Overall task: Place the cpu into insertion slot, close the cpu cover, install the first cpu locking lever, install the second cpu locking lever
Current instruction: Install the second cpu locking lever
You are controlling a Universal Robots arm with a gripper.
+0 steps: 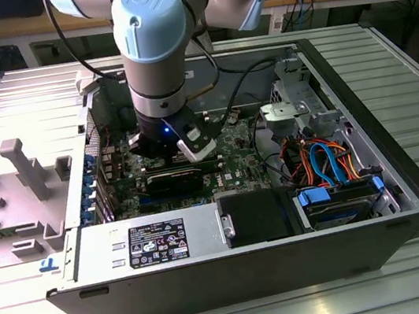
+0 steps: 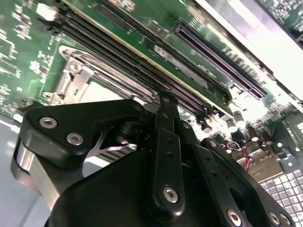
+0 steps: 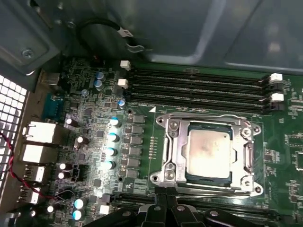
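The cpu point(image 3: 208, 150), a dull silver square, lies in the socket on the green motherboard point(image 3: 94, 99). The silvery cpu cover point(image 3: 173, 142) lies flat around it, with the chip showing through its window. A thin wire locking lever point(image 3: 213, 190) runs along the socket edge nearest my gripper. My gripper point(image 3: 166, 201) sits at that edge with its black fingers pressed together and nothing between them. In the second wrist view the gripper point(image 2: 164, 99) reaches down beside the socket frame point(image 2: 78, 75). In the exterior view the gripper point(image 1: 173, 156) is low inside the open computer case.
Black memory slots point(image 3: 199, 87) run along the socket's far side. The case holds a grey power supply point(image 1: 147, 242), a black block point(image 1: 255, 217), a blue-latched drive point(image 1: 340, 200) and orange and blue cables point(image 1: 321, 159). A grey plastic tray point(image 1: 15, 188) lies on the exterior view's left.
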